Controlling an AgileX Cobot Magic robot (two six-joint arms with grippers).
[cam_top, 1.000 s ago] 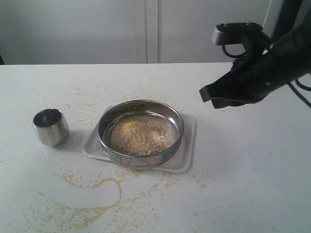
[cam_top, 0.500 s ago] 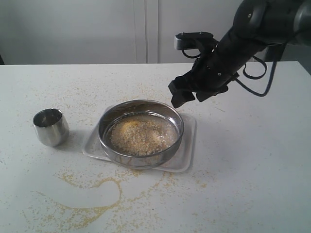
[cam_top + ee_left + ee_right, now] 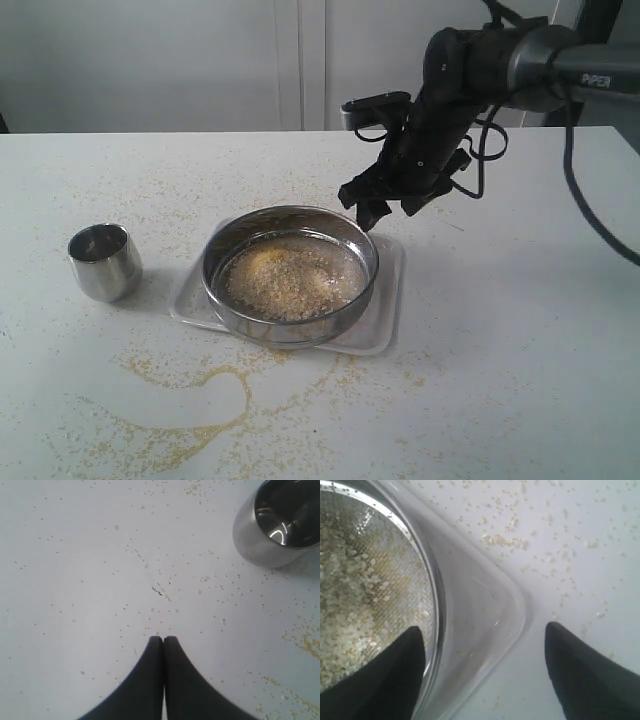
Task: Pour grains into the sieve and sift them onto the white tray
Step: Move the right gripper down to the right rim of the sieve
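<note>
The sieve (image 3: 288,330), holding the grains (image 3: 288,282), sits on the white tray (image 3: 389,310) on the desk (image 3: 520,350). A cup (image 3: 104,262) stands apart to their left.

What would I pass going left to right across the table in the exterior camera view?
steel cup → sieve holding grains → right gripper, open just past the sieve's far right rim.

The tabletop (image 3: 520,350) is taken in obliquely from above by the distant exterior camera, while close downward views are given by the wrist cameras, the steel cup (image 3: 270,530) being shared with the left and the sieve (image 3: 434,600) and white tray (image 3: 485,615) with the right.
</note>
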